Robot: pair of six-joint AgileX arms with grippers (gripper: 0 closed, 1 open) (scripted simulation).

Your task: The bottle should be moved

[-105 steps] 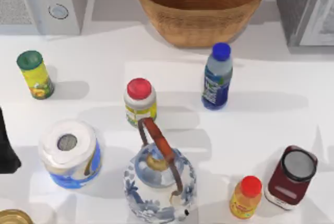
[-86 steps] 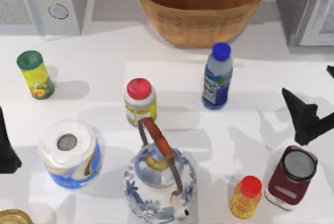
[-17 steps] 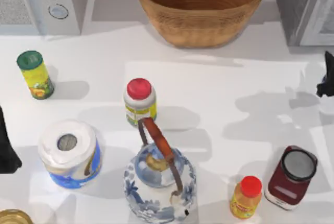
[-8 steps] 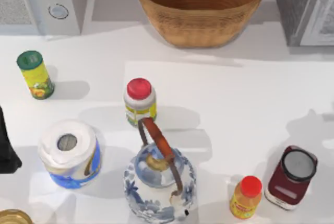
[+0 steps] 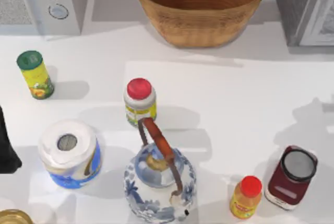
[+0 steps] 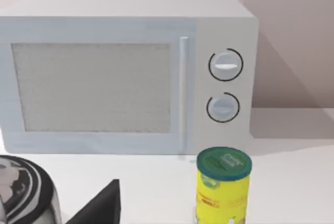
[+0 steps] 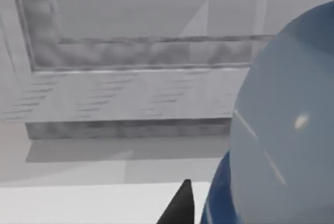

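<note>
The bottle (image 7: pixel 282 130) looms very close in the right wrist view: a clear rounded body with blue lower down. My right gripper (image 7: pixel 261 208) is shut on the bottle, and one dark fingertip (image 7: pixel 180 208) shows beside it. Behind them is a grey panelled appliance front. In the top view a shadow lies at the table's right edge (image 5: pixel 313 125). My left arm (image 5: pixel 6 148) is parked at the table's left edge.
A wicker basket (image 5: pixel 200 4) stands at the back, a microwave (image 5: pixel 42 2) at the back left. On the table are a green-lidded can (image 5: pixel 34 75), a red-lidded white jar (image 5: pixel 140 101), a paper roll (image 5: pixel 69 152), a teapot (image 5: pixel 159 179), an orange bottle (image 5: pixel 245 197) and a dark red jar (image 5: pixel 291 177).
The bottle stood right of centre near the basket. My right gripper came in from the right, the bottle left the table, and the gripper went out over the right edge.
</note>
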